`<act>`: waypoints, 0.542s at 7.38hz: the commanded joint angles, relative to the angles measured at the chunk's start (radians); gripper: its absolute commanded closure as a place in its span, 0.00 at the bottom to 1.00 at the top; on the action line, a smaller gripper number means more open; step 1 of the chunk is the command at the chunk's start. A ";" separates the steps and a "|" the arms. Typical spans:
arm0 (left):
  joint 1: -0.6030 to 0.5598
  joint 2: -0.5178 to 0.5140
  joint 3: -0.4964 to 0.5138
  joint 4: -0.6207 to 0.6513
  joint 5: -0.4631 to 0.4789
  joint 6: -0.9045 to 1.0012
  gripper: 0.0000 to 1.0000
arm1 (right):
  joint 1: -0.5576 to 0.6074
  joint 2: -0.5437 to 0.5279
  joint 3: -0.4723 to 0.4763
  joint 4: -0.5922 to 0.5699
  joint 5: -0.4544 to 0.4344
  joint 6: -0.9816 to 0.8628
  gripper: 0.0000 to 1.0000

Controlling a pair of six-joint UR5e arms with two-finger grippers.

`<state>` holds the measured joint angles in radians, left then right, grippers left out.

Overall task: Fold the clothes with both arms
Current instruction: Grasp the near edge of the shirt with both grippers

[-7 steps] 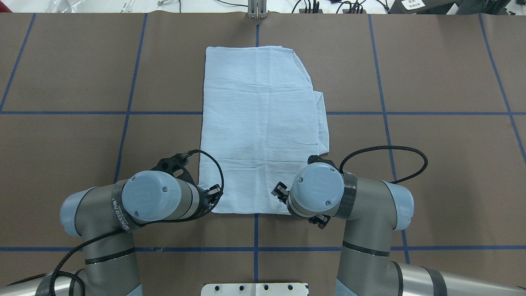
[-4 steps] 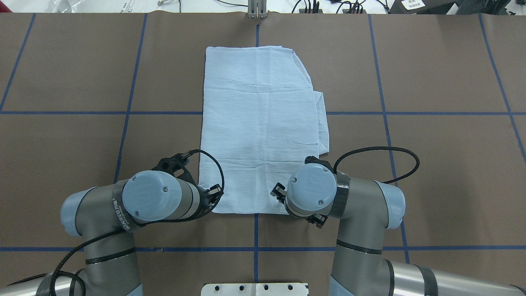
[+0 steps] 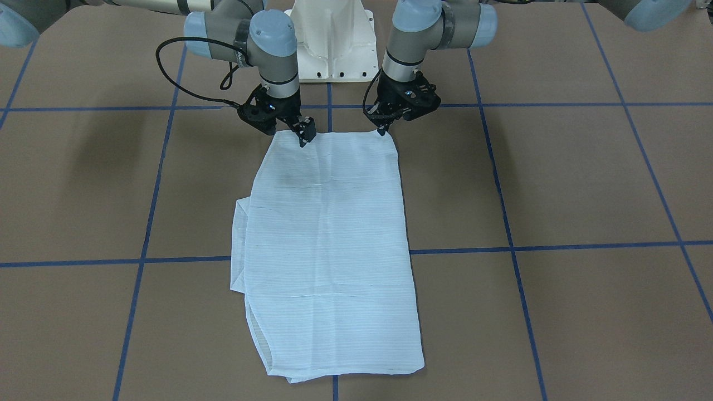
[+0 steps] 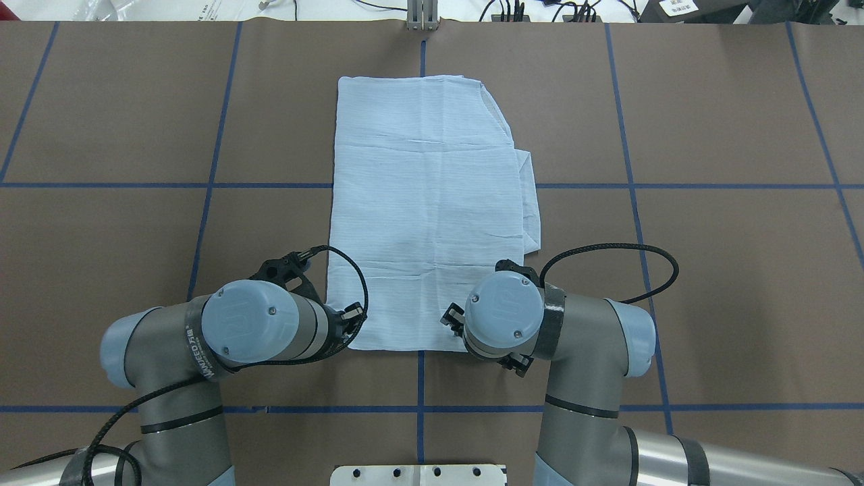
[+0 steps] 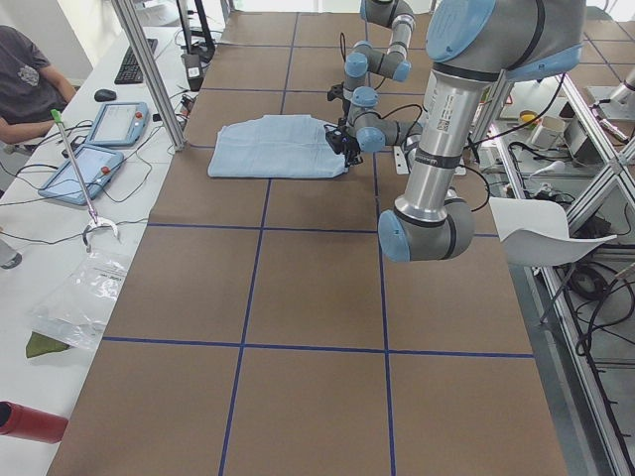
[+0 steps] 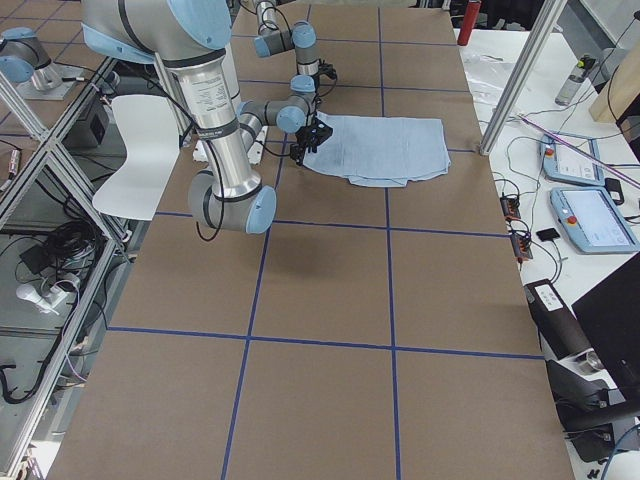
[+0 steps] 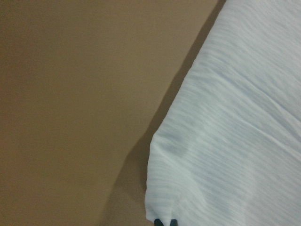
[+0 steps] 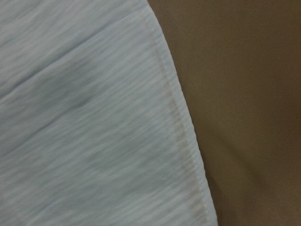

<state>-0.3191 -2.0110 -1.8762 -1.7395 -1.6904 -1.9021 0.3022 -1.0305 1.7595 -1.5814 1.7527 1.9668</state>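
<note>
shirt count: 1
shirt: shirt [image 4: 428,202], light blue, folded into a long flat rectangle, long axis running 12 to 6 in the overhead view
shirt place: middle of the brown table [image 4: 709,135], across a blue tape line [image 4: 101,185]; an under-layer sticks out along its 3 o'clock edge
arm count: 2, one left arm [image 4: 250,331], one right arm [image 4: 506,314], both at the shirt's 6 o'clock end
gripper count: 2
left gripper: left gripper [image 3: 384,131] at the shirt's 7 o'clock corner; wrist view shows two dark fingertips [image 7: 160,221] almost together on the cloth edge, so pinched narrow on the shirt
right gripper: right gripper [image 3: 304,138] over the 6 o'clock edge, just in from the 5 o'clock corner, tip at the cloth; touching or not, cannot tell; it stands wide open
pedestal: white pedestal [image 3: 331,50] at 6 o'clock of the shirt, between the arm bases
</note>
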 commanded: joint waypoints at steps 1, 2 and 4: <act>0.000 0.000 0.002 0.000 0.000 0.000 1.00 | -0.005 -0.002 0.001 0.000 0.001 0.000 0.00; 0.000 0.002 0.003 0.000 0.000 0.000 1.00 | -0.005 -0.005 0.000 0.000 0.001 0.000 0.01; 0.000 0.000 0.003 0.000 0.002 0.000 1.00 | -0.005 -0.005 0.002 0.001 0.001 0.000 0.14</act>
<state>-0.3190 -2.0107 -1.8734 -1.7395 -1.6895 -1.9022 0.2977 -1.0349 1.7605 -1.5805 1.7533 1.9666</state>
